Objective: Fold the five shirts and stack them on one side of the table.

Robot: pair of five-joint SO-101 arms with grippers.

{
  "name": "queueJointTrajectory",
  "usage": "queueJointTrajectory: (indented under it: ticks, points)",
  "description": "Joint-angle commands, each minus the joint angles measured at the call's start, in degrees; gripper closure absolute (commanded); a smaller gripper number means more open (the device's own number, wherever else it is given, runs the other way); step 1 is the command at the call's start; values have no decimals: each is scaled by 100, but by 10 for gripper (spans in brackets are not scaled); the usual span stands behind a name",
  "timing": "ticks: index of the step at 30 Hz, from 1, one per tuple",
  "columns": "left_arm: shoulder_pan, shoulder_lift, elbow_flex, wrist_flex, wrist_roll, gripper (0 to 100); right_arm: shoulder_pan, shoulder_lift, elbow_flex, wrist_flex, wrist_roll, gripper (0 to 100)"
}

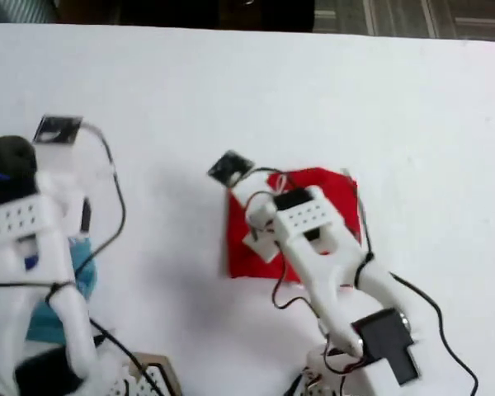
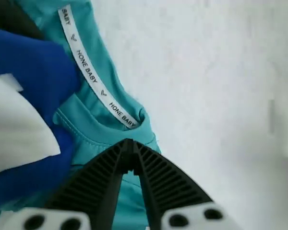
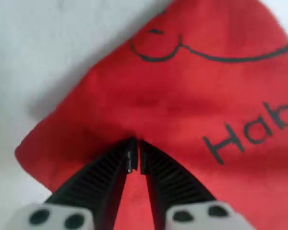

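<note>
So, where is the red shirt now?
In the high view, the red shirt lies near the middle of the table, under the right gripper.

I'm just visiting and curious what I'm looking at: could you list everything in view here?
red shirt: one, red with dark print, folded near the table's middle, under the right claw.
teal shirt: one, teal, in a pile at the table's left side, under the left claw.
blue shirt: one, blue, overlapping the teal shirt.
white cloth: one piece, white, overlapping the blue shirt; I cannot tell if it is a shirt.
table: one, white.
left claw: one, black, shut, at the teal shirt's collar.
right claw: one, black, shut, over the red shirt.
</note>
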Motion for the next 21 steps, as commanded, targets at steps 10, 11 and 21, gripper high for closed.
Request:
queueJointTrajectory:
  ticks: [10, 11, 21]
  points:
    - [-141, -1099, 2079, -1565, -35, 975, -119, -1648, -563, 690, -70, 978]
    - [-141, -1099, 2176, -1732, -35, 975, 22, -1807, -571, 699, -62, 978]
    - [-114, -1099, 3081, -2989, 9, 975, 2123, -1947, -484, 418, -1108, 793]
